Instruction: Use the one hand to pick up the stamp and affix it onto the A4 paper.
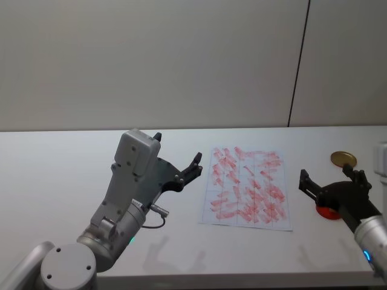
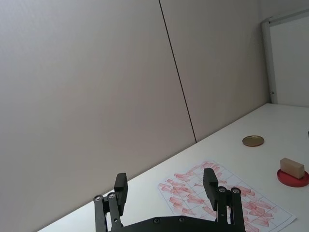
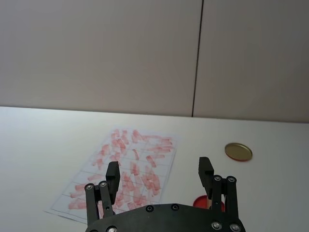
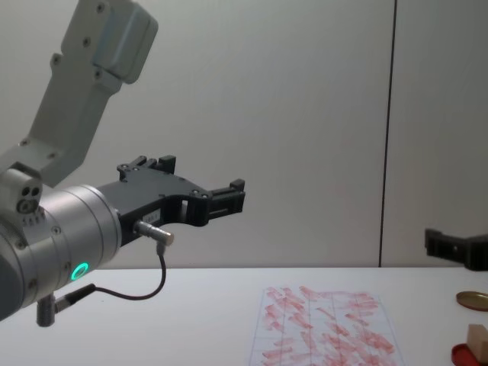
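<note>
At the head view's left of centre, the left gripper (image 1: 178, 149) hangs above the white table (image 1: 60, 163), fingers spread with nothing between them. At centre the A4 paper (image 1: 248, 187) lies flat, its faint grid crowded with red marks too smudged to read. To its right, near the frame's right edge, the right gripper (image 1: 331, 179) hovers released and empty over the red dish (image 1: 327, 212). That dish holds the stamp (image 2: 292, 167) — a tan block resting on the red surface, seen at the left wrist view's lower right. A brass disc (image 1: 343, 159) sits just above the dish in the head view, apart from it.
</note>
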Available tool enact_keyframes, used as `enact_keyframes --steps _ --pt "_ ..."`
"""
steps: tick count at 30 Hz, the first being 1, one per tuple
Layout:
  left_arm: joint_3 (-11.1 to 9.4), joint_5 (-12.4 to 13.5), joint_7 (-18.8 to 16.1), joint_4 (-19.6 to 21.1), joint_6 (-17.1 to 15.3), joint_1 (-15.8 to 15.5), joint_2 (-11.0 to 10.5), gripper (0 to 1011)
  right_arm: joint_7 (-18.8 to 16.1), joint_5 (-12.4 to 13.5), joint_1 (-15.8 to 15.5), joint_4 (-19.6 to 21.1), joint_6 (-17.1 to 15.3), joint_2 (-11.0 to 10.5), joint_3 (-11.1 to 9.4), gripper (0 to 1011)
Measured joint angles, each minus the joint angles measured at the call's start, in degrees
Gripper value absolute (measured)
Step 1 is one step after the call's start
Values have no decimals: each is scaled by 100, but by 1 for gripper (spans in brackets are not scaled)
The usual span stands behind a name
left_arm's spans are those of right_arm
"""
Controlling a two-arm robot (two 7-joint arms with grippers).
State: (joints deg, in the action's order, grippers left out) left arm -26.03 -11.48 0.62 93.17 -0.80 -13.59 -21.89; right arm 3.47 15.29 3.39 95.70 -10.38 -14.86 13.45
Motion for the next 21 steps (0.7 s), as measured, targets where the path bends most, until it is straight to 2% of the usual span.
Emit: enact_keyframes --steps 14,21 --pt "0 0 0 0 0 0 0 993 630 -37 637 -829 -684 395 -42 1001" --pt "0 0 0 0 0 0 0 993 898 39 1026 -1284 -1052 559 -127 1001"
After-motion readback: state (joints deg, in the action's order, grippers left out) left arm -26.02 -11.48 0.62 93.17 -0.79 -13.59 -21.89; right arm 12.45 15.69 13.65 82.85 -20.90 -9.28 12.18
